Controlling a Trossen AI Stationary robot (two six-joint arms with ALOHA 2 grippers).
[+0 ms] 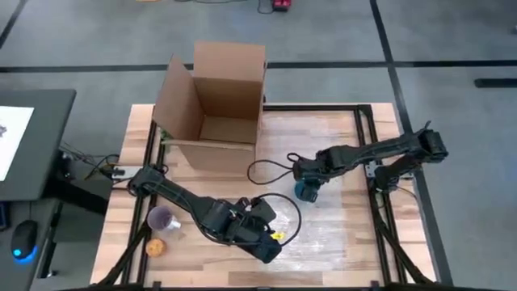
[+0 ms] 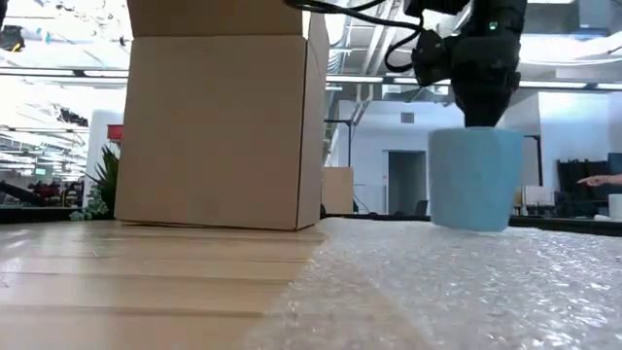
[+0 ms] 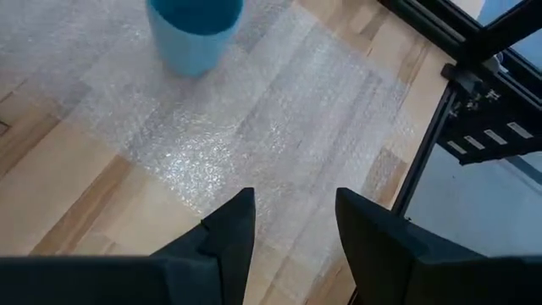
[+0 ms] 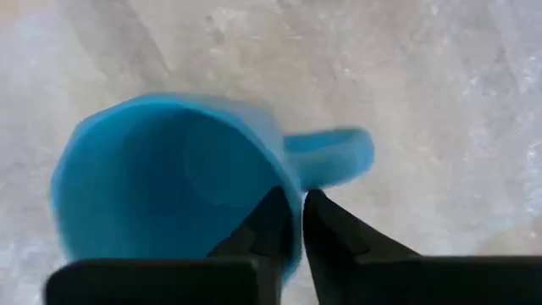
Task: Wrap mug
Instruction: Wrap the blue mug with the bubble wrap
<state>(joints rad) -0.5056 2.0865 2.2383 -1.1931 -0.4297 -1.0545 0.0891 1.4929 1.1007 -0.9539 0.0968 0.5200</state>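
I see the mug, smooth light-blue and round, standing upright on the bubble wrap with its handle sticking out to one side. The right gripper comes down from above and pinches the mug's rim beside the handle, one finger inside the wall and one outside, jaws nearly closed on it. The wrap is a clear, dimpled sheet lying flat on the pale wooden table; the mug sits near the sheet's middle, with bare wrap all around it. My left gripper hovers low over the near edge of the sheet, fingers parted and holding nothing, well apart from the mug. Beyond the wrap an open cardboard box stands at the table's back, flaps up. A purple cup and an orange ball lie near the left front corner. Black frame rails border the table.
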